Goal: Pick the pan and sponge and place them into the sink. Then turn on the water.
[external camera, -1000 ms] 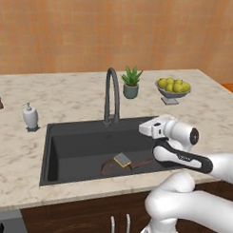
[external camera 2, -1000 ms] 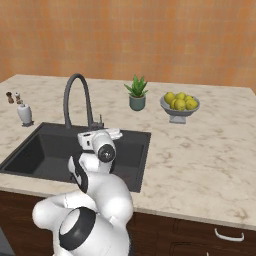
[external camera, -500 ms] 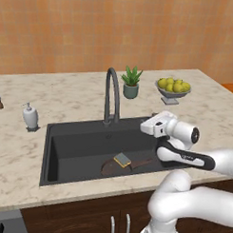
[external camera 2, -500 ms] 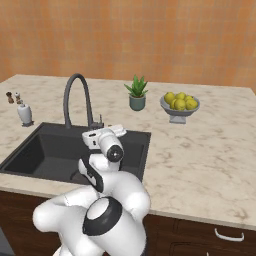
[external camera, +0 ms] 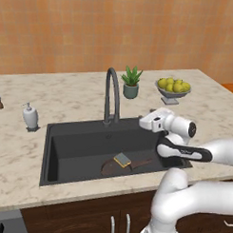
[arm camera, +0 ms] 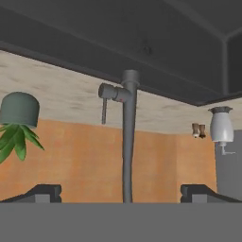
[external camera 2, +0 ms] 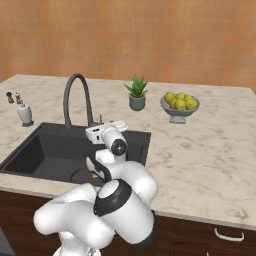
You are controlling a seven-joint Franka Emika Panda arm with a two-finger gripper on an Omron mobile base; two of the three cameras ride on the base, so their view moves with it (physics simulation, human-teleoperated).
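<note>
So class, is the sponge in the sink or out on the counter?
In. The sponge lies on the pan down on the floor of the black sink, below the counter's edge.

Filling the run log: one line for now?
pan, sponge: in sink | gripper: open, facing faucet | water: off

Surface [external camera: 66,100]: pale marbled stone, with a black sink [external camera: 84,148] set into it. Faucet [external camera: 111,94] stands at the sink's back rim. Soap pump bottle [external camera: 30,117] sits on the surface beside the sink's left end; two small shakers [external camera 2: 13,97] stand farther off. Potted plant [external camera: 131,82] stands behind the faucet. Bowl of yellow fruit [external camera: 173,89] sits to its right, well apart.
</note>
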